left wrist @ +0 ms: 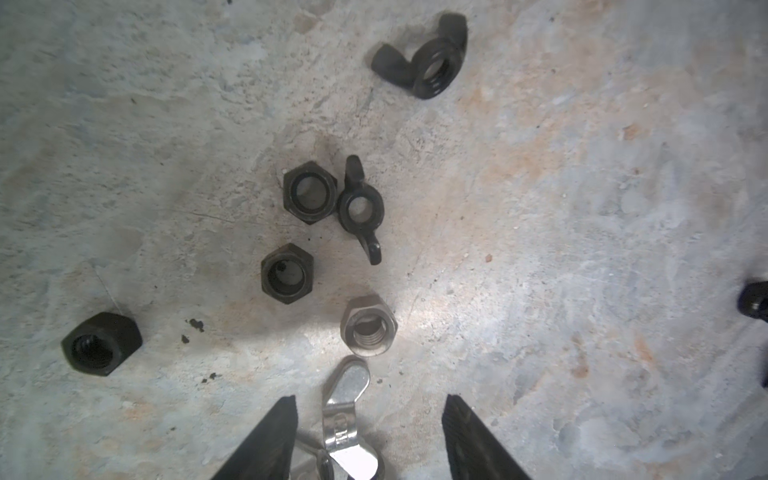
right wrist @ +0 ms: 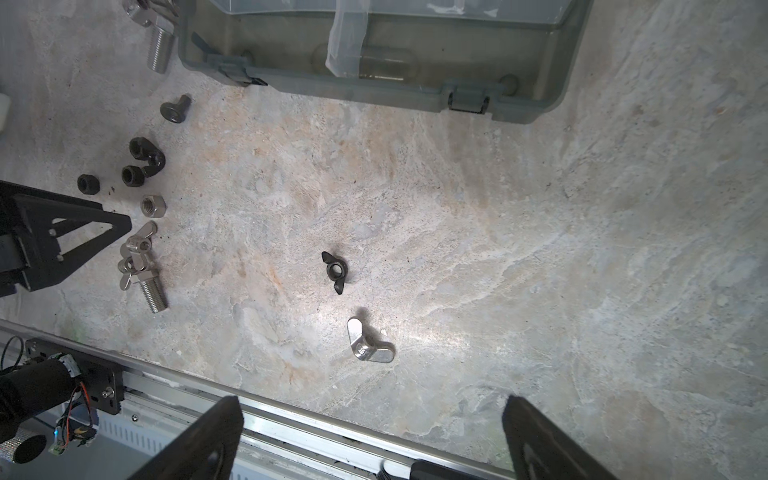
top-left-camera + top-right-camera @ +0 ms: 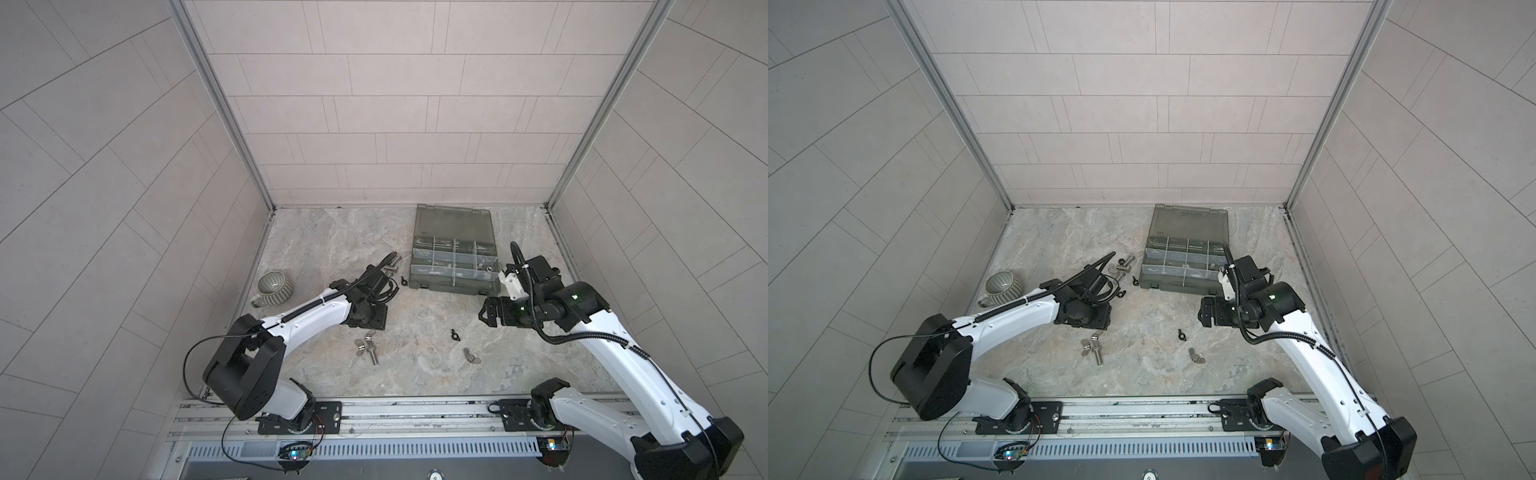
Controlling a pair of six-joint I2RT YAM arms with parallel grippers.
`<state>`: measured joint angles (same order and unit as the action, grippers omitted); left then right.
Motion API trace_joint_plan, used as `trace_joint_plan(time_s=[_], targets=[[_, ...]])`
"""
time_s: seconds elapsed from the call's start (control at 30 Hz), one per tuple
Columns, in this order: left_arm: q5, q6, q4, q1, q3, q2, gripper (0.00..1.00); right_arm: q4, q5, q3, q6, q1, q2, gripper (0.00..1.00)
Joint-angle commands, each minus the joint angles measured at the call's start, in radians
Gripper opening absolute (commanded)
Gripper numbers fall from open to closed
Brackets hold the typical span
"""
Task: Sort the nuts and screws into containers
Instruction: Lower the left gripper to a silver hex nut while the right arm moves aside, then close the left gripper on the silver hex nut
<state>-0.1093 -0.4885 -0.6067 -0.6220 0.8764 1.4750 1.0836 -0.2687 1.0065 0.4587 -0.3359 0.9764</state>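
Note:
My left gripper stands open low over the floor, its jaws on either side of a silver wing nut with a gap on each side. Just beyond lie a silver hex nut, three black hex nuts and black wing nuts. A screw lies against the silver wing nuts. My right gripper hangs wide open and empty near the box's front right corner. A black wing nut and a silver wing nut lie below it. The containers are open in the grey box.
The organizer box sits at the back right with its lid laid flat behind. A ribbed mug stands at the left edge. More screws lie beyond the left arm. The metal rail runs along the front.

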Motion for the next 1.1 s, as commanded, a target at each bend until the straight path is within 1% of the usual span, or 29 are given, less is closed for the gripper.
trace_joint_plan(time_s=[0.0, 0.2, 0.4, 0.87, 1.07], targets=[[0.016, -0.021, 0.016, 0.005, -0.005, 0.018, 0.62, 0.031, 0.029, 0.001, -0.004, -0.005, -0.008, 0.99], [0.016, -0.021, 0.029, 0.005, 0.002, 0.064, 0.62, 0.032, 0.037, 0.014, -0.014, -0.001, 0.009, 0.99], [0.006, -0.019, 0.047, 0.005, 0.012, 0.109, 0.59, 0.036, 0.041, 0.022, -0.022, 0.018, 0.022, 0.99], [0.009, 0.001, 0.045, 0.005, 0.055, 0.172, 0.58, 0.038, 0.037, 0.020, -0.030, 0.049, 0.035, 0.99], [-0.005, 0.005, 0.041, 0.005, 0.056, 0.183, 0.52, 0.039, 0.037, 0.023, -0.031, 0.055, 0.038, 0.99]])
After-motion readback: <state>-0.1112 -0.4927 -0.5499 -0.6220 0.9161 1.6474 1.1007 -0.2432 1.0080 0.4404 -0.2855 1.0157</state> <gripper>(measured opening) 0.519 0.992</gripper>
